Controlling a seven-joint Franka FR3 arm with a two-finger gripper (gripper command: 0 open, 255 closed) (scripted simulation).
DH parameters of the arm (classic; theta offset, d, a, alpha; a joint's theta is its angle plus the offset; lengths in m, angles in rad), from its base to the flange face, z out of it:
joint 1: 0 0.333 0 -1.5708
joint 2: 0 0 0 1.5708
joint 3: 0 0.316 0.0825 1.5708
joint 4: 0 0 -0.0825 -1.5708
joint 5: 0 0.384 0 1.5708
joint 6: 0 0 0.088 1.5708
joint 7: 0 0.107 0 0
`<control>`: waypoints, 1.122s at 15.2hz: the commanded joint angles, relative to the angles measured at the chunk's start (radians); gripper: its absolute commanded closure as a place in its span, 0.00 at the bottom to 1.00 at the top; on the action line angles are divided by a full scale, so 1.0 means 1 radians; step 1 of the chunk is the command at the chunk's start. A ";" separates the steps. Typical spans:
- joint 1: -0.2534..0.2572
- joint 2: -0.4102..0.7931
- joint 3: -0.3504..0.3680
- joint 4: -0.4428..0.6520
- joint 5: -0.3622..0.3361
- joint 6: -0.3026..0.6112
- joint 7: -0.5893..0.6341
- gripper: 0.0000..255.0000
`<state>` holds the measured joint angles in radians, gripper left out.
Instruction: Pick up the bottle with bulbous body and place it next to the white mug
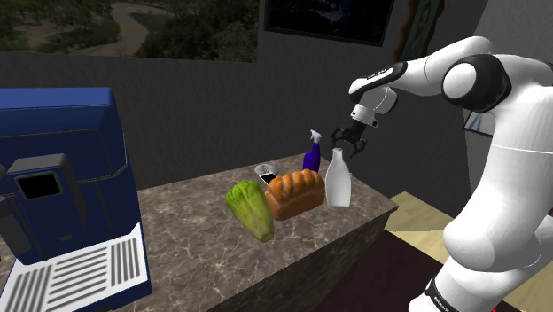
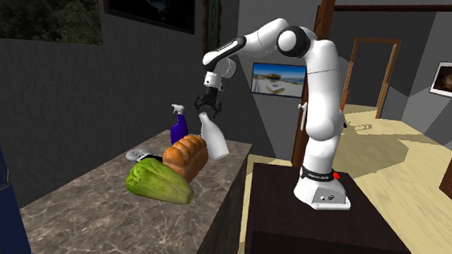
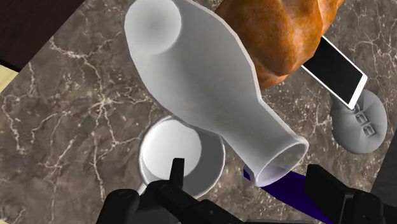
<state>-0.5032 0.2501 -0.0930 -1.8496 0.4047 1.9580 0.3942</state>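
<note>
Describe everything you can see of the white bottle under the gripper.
The white bottle is plain and matt, with a broad rounded body narrowing to a slim neck and a flared, open mouth without a cap. It is on the marble counter near its edge, close beside the bread loaf, and it leans in the second exterior view. The gripper hovers open over its mouth, with the fingers not touching it. A white mug sits right beside it.

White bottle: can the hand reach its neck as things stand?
Probably yes: the open hand hangs above the white bottle, nothing between; the bread loaf and purple spray bottle sit beside it, not over its neck.
</note>
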 commanded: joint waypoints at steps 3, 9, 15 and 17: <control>0.000 0.000 0.000 0.000 0.000 0.000 0.000 1.00; 0.000 0.000 0.000 0.000 0.000 0.000 0.000 1.00; 0.112 -0.288 0.027 -0.378 -0.277 0.406 0.085 0.00; 0.106 -0.437 0.100 -0.608 -0.581 0.655 0.272 0.00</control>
<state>-0.3988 -0.1040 -0.0254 -2.3370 0.0066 2.4679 0.5660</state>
